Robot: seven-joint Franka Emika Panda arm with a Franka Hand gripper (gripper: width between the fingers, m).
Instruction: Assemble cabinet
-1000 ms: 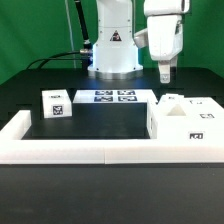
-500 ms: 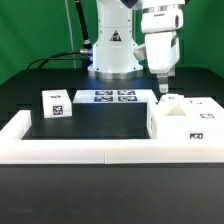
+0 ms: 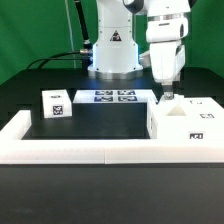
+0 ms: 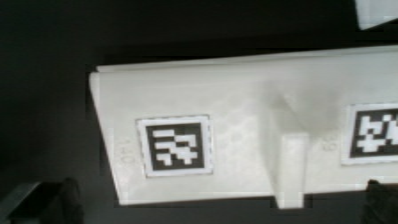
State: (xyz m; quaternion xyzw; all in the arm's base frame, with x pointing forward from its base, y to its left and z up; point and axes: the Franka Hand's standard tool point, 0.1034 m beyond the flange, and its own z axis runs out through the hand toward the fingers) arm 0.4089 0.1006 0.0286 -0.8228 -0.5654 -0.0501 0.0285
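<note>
The white cabinet body (image 3: 186, 121), a boxy part with small tags, stands on the exterior view's right against the rail. A small white box part (image 3: 56, 103) with a tag stands at the exterior view's left. My gripper (image 3: 166, 92) hangs just above the cabinet body's back left edge, open and empty. In the wrist view the gripper (image 4: 217, 205) has its dark fingertips (image 4: 50, 200) far apart at the picture's edges. Between them lies the cabinet's white top (image 4: 231, 100) with two tags and a raised ridge (image 4: 292, 150).
A long low white border rail (image 3: 100, 152) runs along the front and up the left side. The marker board (image 3: 113, 96) lies flat at the back middle, in front of the robot base (image 3: 112, 50). Cables trail at the back left.
My gripper has come down from higher up to just above the cabinet body's back left edge. The parts have not moved.
</note>
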